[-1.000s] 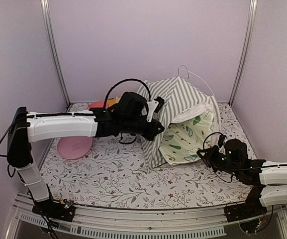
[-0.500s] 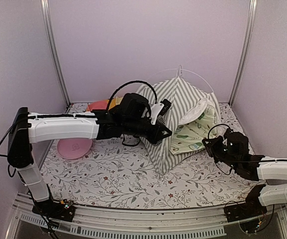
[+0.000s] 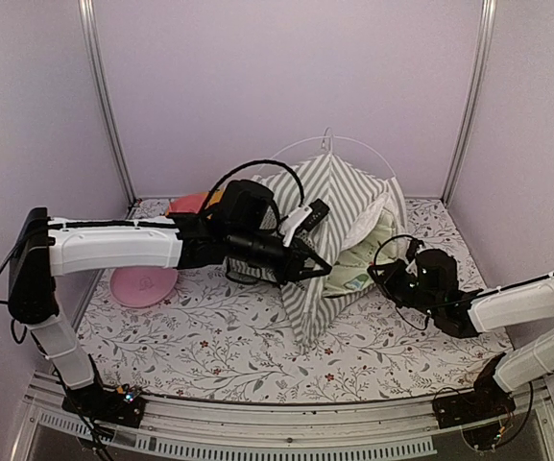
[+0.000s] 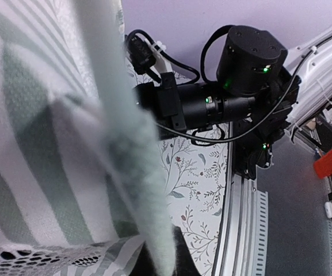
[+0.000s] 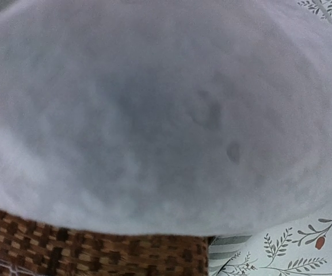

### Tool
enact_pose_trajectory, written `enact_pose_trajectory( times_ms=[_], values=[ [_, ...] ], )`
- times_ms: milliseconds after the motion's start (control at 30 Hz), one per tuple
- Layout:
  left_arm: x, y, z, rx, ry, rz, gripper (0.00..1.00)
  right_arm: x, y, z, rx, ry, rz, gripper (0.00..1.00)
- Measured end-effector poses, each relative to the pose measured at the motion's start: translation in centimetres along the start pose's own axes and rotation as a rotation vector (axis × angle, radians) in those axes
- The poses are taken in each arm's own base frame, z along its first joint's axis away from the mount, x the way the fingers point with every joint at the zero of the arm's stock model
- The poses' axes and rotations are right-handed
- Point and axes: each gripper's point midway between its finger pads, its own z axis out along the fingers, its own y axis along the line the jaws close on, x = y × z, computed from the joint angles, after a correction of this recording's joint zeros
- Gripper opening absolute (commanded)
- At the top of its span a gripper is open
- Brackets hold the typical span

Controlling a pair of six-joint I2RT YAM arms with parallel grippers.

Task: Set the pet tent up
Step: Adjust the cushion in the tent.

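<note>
The pet tent (image 3: 339, 206), sage-green and white striped, stands at the back centre with thin white poles crossing above its peak. My left gripper (image 3: 305, 261) is at its front corner edge. In the left wrist view, striped fabric (image 4: 33, 161) fills the left side. A blurred green fabric edge (image 4: 145, 190) runs down between my dark fingers (image 4: 183, 259), which are shut on it. My right gripper (image 3: 389, 279) is pressed against the leaf-print mat (image 3: 361, 274) at the tent's opening. The right wrist view is filled by blurred pale fabric (image 5: 154, 109), which hides its fingers.
A pink disc (image 3: 144, 283) lies on the floral tablecloth (image 3: 209, 346) at the left. An orange bowl (image 3: 203, 201) sits behind my left arm. Brown woven material (image 5: 85, 247) shows at the bottom of the right wrist view. Metal frame posts and walls enclose the table.
The tent has swung and stands taller and narrower, with the mat tucked further inside. My left gripper moved right and down with the fabric. My right gripper moved left, up against the mat.
</note>
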Motion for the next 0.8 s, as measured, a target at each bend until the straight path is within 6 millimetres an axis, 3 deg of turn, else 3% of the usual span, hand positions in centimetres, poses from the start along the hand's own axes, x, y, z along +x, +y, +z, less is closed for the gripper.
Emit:
enact_pose_trajectory(
  times_ms=[167,367,500,667,800],
  values=[
    [0.2,0.8,-2.7,0.027,-0.009,-0.002,0.0,-0.7,-0.2,-0.8,0.004,-0.045,-0.045,0.0],
    [0.1,0.5,-4.8,0.056,-0.01,0.025,0.0,-2.3,2.3,-2.5,-0.06,-0.097,-0.078,0.0],
    [0.4,-0.1,-4.9,0.107,0.003,0.044,0.0,-0.4,3.7,-2.1,-0.118,-0.048,-0.118,0.0],
    [1.2,-0.8,-5.0,0.17,0.031,0.044,0.01,2.8,3.9,0.2,-0.11,0.025,-0.199,0.0],
    [1.4,-0.2,-5.1,0.141,0.04,0.039,0.28,4.2,2.5,2.4,-0.07,0.061,-0.228,0.0]
  ],
)
